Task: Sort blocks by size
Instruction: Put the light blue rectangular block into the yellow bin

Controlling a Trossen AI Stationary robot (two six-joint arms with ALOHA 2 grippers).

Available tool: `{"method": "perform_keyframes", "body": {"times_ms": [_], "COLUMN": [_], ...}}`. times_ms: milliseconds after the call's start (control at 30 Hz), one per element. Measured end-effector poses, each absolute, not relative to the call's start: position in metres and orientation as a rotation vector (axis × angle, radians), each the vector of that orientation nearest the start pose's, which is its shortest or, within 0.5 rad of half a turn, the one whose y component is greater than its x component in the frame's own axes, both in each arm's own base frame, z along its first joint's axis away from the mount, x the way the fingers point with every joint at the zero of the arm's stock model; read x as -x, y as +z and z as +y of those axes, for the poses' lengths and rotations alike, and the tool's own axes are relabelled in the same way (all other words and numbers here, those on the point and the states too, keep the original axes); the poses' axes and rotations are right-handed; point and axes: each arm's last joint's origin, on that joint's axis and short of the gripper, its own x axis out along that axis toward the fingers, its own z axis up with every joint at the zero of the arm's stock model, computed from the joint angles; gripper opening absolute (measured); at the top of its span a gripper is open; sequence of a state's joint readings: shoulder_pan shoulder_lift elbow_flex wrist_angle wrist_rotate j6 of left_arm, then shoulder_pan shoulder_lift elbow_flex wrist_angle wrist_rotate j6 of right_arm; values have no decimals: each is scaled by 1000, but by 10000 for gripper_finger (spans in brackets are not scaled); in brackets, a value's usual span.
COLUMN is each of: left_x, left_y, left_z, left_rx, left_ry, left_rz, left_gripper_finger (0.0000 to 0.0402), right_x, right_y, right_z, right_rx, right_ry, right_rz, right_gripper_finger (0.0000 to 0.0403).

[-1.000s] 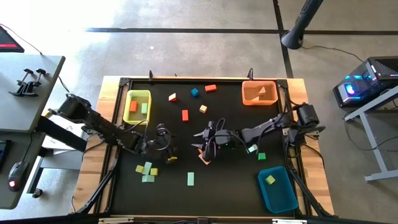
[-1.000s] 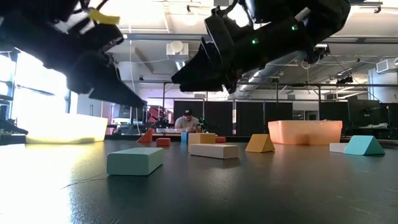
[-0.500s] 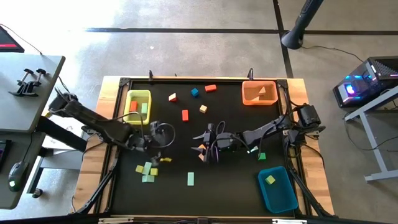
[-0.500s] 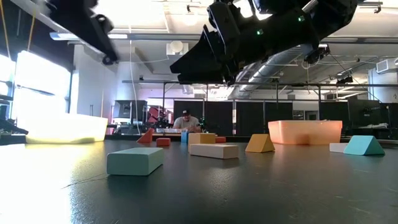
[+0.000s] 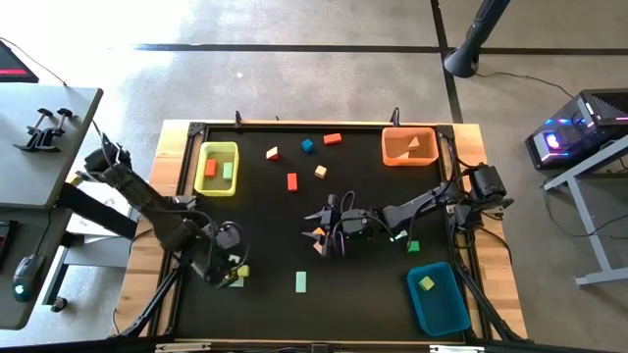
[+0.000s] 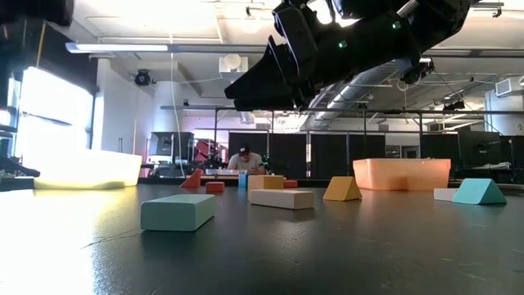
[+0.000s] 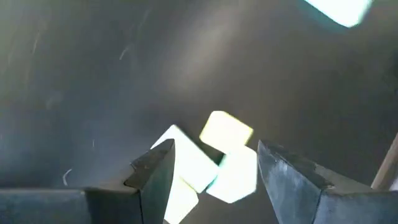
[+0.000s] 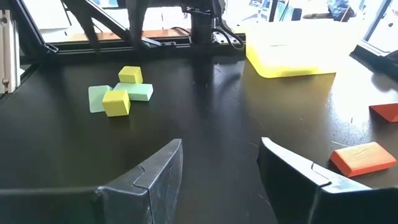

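My left gripper (image 5: 228, 267) is open at the near left, just above a cluster of yellow and mint blocks (image 5: 239, 276). In the left wrist view the fingers (image 7: 214, 162) stand on either side of a yellow block (image 7: 226, 130) and the mint blocks (image 7: 239, 177) lying against it. My right gripper (image 5: 313, 231) is open and empty above the table's middle, pointing toward the left edge (image 8: 221, 158). An orange bar (image 8: 360, 158) lies on the table beside it. Other blocks lie scattered on the black table top.
A yellow bin (image 5: 217, 169) at the far left holds a red and a green block. An orange bin (image 5: 409, 145) stands at the far right and a blue bin (image 5: 438, 297) at the near right. A mint bar (image 5: 301, 282) lies near the front. Red (image 5: 291, 181), tan (image 5: 320, 172) and blue (image 5: 307, 146) blocks lie farther back.
My left gripper has gone from the table's middle toward the left and near edges and now stands over the yellow and mint cluster. It has passed out of the low view. My right gripper has hardly moved.
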State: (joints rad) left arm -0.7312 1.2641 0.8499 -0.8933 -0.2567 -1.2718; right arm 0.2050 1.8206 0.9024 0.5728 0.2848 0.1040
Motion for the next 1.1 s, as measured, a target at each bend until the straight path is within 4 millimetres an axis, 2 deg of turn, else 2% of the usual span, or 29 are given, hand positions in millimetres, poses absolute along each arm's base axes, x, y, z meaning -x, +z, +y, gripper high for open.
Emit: {"method": "perform_keyframes", "body": {"times_ms": [100,267,400,567,800,1100], "left_x": [-158,-153,-154,-147,-145,-142], "left_y": [199,170,157,145,142,144], "left_z": [-129,-124,-121,-115,-112,-111], "left_rx": [620,757,857,880,856,838], "left_ry": [514,555,564,600,626,647], "left_rz": [1179,1195,1175,1231,1237,1277], "left_gripper_finger": [215,215,215,215,214,178], "right_x": [-365,-366,-366,-366,-366,-366], "right_y": [169,169,170,170,170,170], "right_z": [68,67,67,67,66,66], "right_rx": [-19,-2,19,43,37,36], "right_ry": [-96,-94,-90,-87,-90,-90], "right_rz": [330,327,318,316,319,319], "right_gripper_finger": [201,201,201,201,201,201]}}
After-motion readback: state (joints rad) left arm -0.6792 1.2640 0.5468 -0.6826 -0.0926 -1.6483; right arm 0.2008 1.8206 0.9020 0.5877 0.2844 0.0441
